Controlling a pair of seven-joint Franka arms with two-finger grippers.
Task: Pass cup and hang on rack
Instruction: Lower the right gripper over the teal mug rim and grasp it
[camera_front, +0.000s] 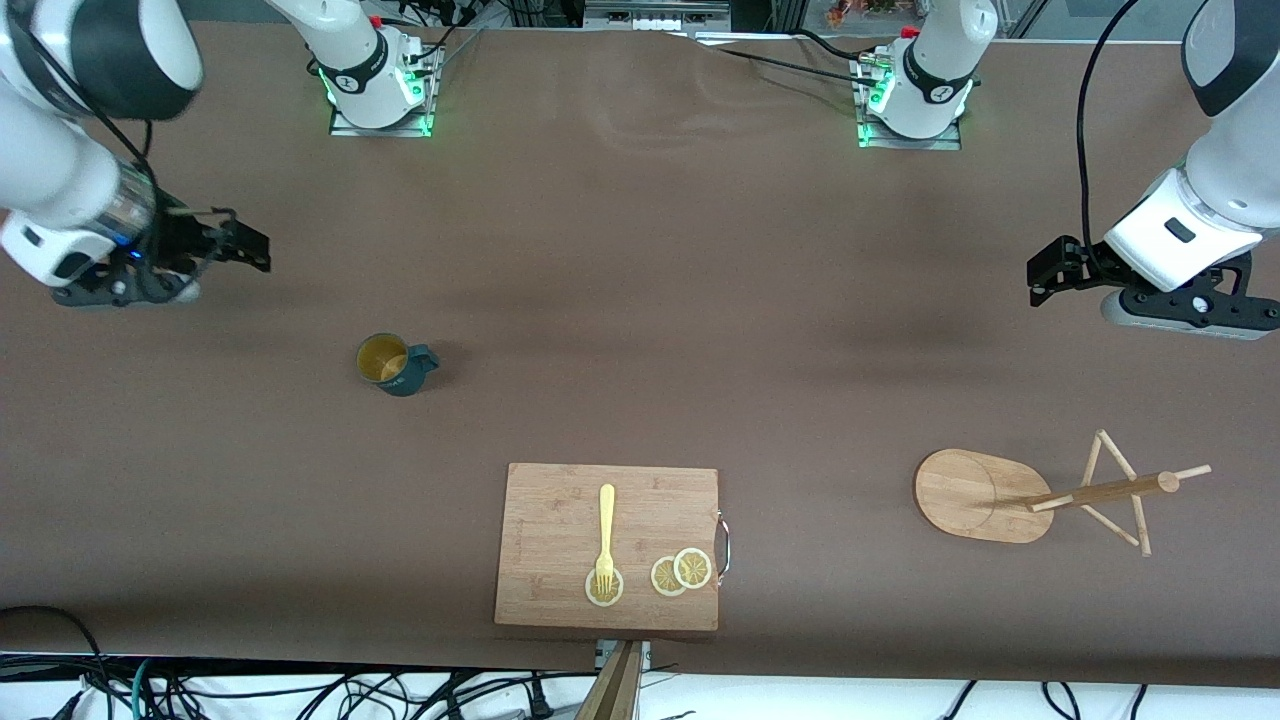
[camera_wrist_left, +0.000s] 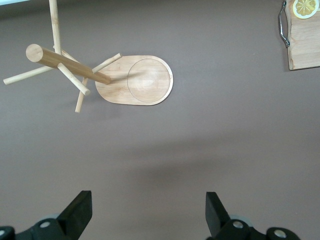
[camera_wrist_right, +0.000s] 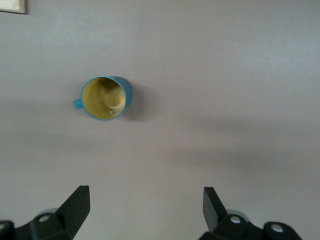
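The cup (camera_front: 392, 364) is standing upright on the table toward the right arm's end, handle pointing toward the rack (camera_front: 985, 495). The right gripper (camera_front: 235, 240), jaws spread wide and empty, is hovering closest, so it looks best placed to grab. The left gripper (camera_front: 1050, 270), open too, is waiting above the rack's end.

I work in a robotics lab, not a kitchen: my two white arms are bolted on metal base plates with green lights (camera_front: 380, 105) to a long table under plain brown cloth (camera_front: 640, 250), and loose black cables (camera_front: 300, 695) tangle along its edge.
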